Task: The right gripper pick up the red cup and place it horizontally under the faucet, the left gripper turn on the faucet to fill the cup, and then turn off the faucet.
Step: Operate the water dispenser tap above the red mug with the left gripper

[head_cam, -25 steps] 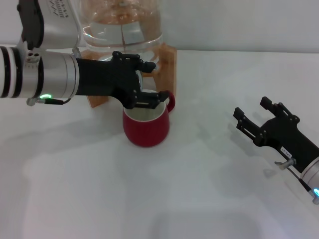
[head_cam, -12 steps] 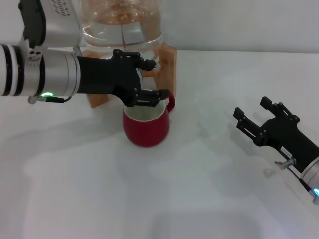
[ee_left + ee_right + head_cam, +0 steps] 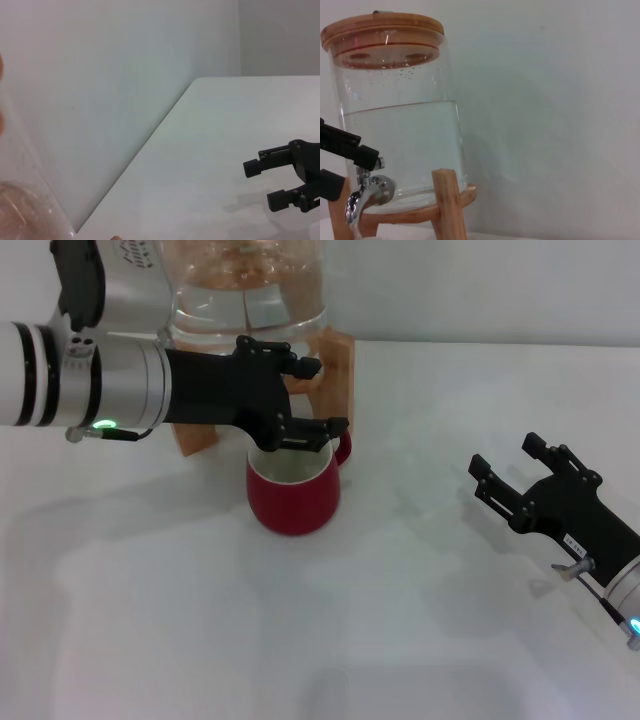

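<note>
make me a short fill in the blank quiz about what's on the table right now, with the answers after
1. The glossy red ceramic cup stands upright below the chrome ____.
2. The clear glass water jar rests in a ____ stand.
3. The black left gripper reaches over the cup's ____.
4. The black right gripper holds ____.

Answers: faucet; wooden; rim; nothing

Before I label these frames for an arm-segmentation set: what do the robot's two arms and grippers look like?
The left gripper is a black two-fingered claw on a black wrist; its arm is silver and white with black bands and a small green light. The right gripper is a matching black two-fingered claw, with a small white label, a metal pin near the wrist and a tiny blue-green light.
</note>
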Controlling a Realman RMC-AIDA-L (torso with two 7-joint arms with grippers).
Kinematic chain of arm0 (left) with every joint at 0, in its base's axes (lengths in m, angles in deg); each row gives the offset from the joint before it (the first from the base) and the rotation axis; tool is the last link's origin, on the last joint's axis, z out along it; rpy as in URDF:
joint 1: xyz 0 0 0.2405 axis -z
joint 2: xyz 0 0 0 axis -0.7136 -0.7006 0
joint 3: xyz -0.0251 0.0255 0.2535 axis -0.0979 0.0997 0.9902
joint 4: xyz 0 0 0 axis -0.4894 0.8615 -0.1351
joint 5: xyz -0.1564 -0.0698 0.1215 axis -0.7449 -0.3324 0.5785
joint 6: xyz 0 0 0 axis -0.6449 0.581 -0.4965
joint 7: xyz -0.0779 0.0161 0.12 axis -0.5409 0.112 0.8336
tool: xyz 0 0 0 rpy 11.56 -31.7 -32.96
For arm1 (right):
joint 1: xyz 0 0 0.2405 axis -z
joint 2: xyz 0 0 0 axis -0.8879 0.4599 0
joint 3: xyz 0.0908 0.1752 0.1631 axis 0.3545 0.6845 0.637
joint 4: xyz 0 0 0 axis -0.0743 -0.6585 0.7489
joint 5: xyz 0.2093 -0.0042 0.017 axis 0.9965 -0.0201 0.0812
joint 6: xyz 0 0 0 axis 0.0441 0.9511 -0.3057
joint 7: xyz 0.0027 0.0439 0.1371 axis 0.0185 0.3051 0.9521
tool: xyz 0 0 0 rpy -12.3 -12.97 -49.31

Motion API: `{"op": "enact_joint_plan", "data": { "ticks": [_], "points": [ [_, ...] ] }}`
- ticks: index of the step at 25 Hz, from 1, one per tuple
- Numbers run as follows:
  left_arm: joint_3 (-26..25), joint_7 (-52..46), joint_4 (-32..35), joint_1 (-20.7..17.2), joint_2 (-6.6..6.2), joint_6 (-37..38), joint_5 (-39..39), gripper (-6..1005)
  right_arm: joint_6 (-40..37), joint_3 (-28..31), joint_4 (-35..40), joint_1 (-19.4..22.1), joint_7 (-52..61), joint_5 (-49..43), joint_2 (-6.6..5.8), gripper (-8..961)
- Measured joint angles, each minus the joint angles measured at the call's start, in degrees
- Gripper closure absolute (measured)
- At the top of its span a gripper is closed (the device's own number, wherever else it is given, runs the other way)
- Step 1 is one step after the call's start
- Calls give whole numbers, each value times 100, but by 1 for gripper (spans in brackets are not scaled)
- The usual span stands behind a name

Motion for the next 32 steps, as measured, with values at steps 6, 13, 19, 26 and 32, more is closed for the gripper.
{"op": "enact_joint_plan", "data": {
  "ticks": [6, 13, 19, 26, 32],
  "points": [
    [1, -2, -3, 7, 0, 62, 13, 242, 0, 0, 0, 0, 4, -6, 0, 150],
    [0, -3, -3, 7, 0, 83, 58, 242, -28, 0, -1, 1, 7, -12, 0, 150],
    [0, 2, -3, 11, -2, 130, 59, 242, -59, 0, -1, 0, 8, -12, -7, 150],
    [0, 49, -3, 17, -2, 205, 59, 243, -62, 0, -1, 0, 8, -11, -9, 151],
    [46, 89, -4, 24, 0, 325, 71, 243, -63, 0, -1, -3, 8, 1, -9, 151]
  ]
}}
